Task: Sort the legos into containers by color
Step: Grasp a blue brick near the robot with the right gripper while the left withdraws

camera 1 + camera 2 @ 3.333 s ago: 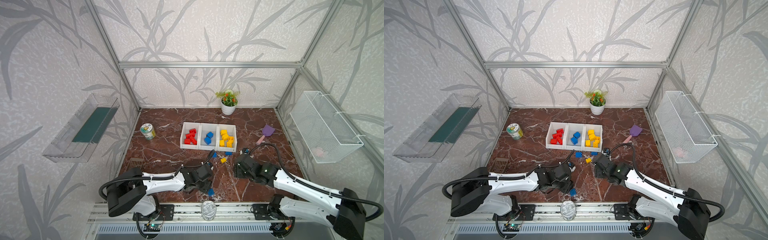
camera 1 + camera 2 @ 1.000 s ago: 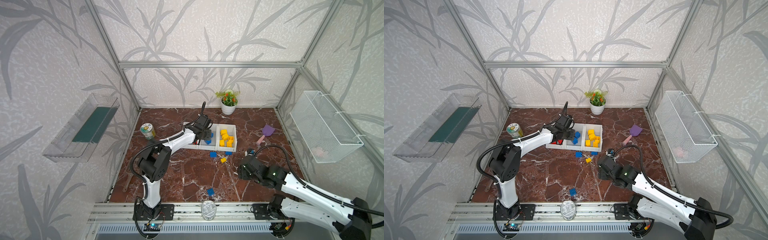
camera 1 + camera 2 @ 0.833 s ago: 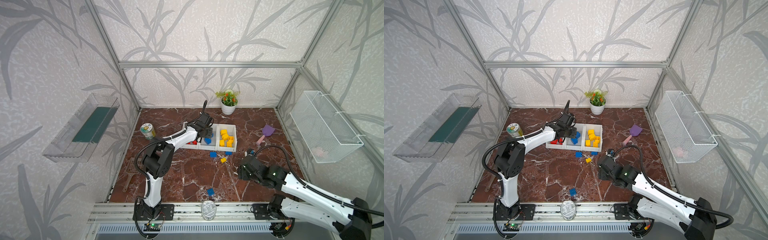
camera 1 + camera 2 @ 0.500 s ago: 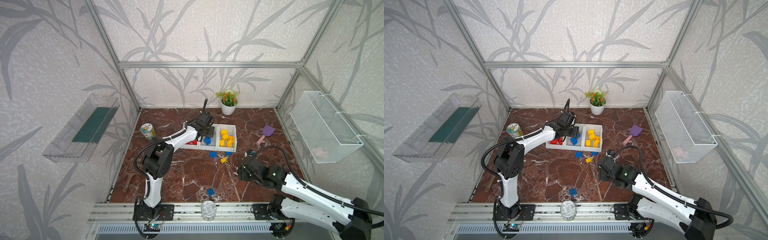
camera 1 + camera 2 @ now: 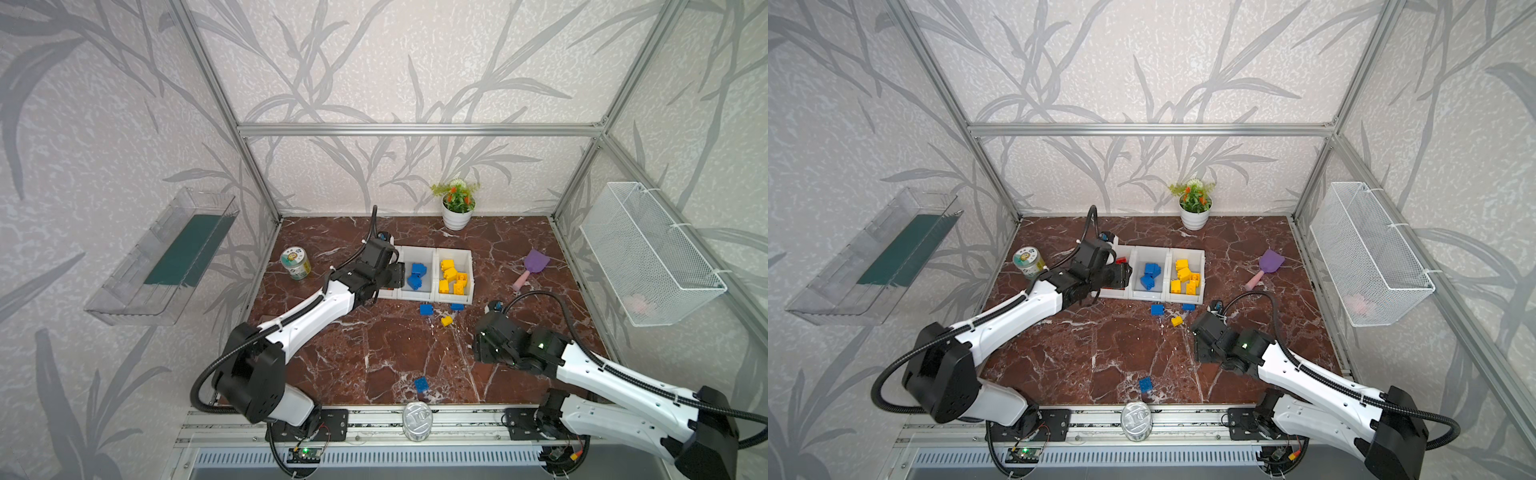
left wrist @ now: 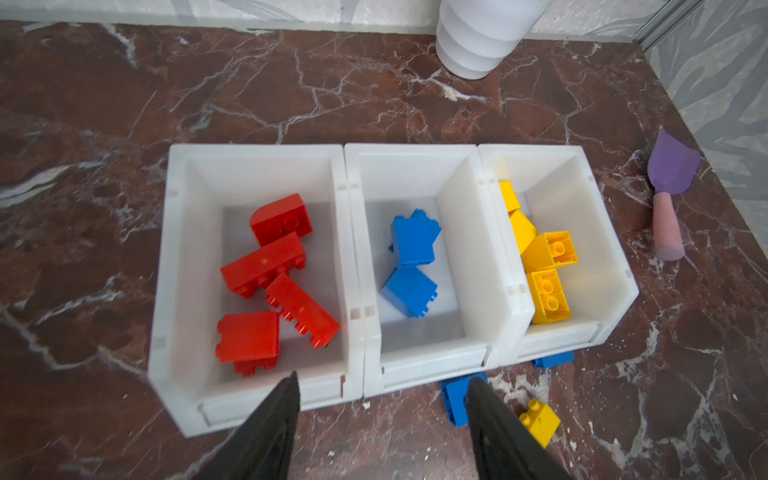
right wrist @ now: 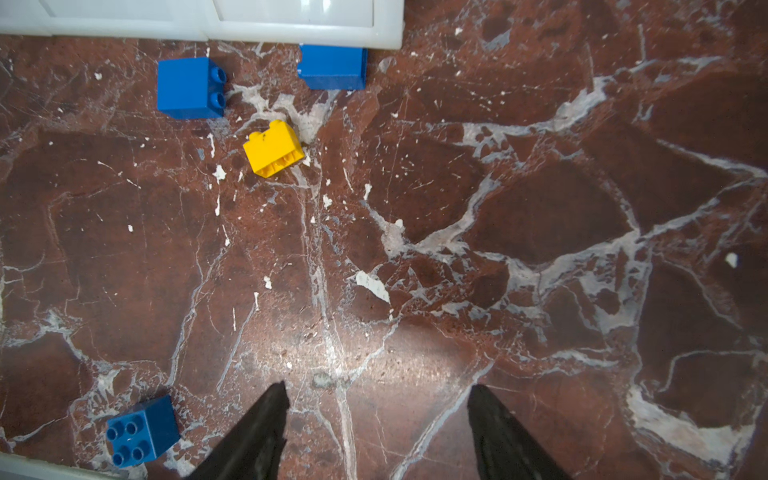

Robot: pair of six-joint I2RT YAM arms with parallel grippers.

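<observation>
We see most legos (image 6: 266, 266) sorted into containers (image 6: 353, 249); three blue bricks (image 5: 426, 309) and one yellow brick (image 5: 446, 320) left on counter (image 5: 374, 353); both jaws apart, empty.

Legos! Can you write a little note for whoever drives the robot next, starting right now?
Left tool: open, empty, over the containers.
Right tool: open, empty, above bare table.
Done: red legos, blue legos and yellow legos each sit in their own container.
To do: loose blue lego, second blue lego at the containers' front, third blue lego near the table's front edge, loose yellow lego. No loose red in sight.
</observation>
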